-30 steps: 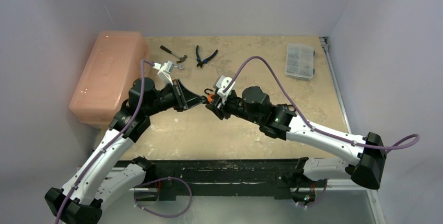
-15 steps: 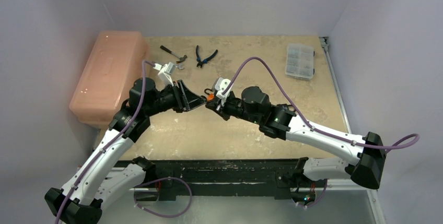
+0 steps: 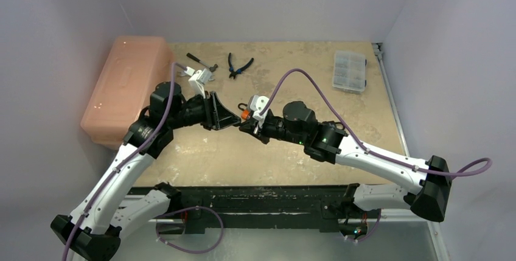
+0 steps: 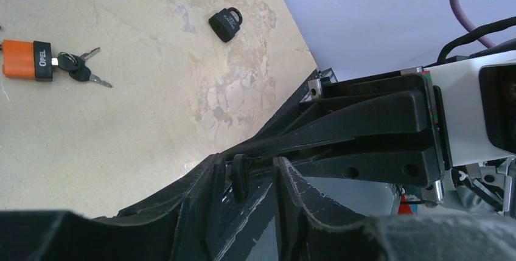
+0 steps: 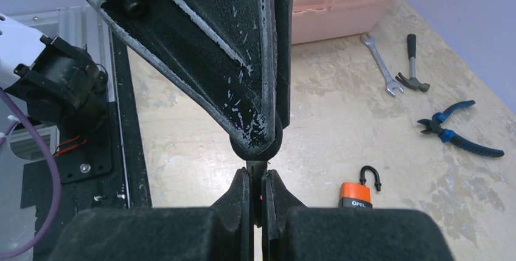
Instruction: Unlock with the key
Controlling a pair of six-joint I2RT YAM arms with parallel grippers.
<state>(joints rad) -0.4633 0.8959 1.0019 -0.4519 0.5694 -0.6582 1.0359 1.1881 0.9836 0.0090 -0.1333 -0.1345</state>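
My two grippers meet tip to tip over the middle of the table. A small key with a black round head (image 4: 239, 176) stands between the left gripper's (image 4: 246, 165) fingers, which are open, with a gap on one side of the head. The right gripper (image 5: 256, 179) is shut on the key's blade (image 5: 257, 168). In the top view the left gripper (image 3: 233, 119) and right gripper (image 3: 244, 126) touch noses. An orange padlock (image 4: 25, 60) lies on the table with a bunch of keys (image 4: 79, 69) in it, its shackle (image 5: 369, 177) visible. A small black padlock (image 4: 225, 24) lies farther off.
A pink toolbox (image 3: 125, 87) fills the left side. A hammer (image 5: 412, 69), a wrench (image 5: 380, 63) and blue-handled pliers (image 5: 456, 133) lie at the back. A clear parts box (image 3: 350, 71) sits at the back right. The black rail (image 3: 255, 197) runs along the near edge.
The left gripper has opened off the key's head and the right gripper has shut on its blade. The left wrist has lifted slightly toward the back.
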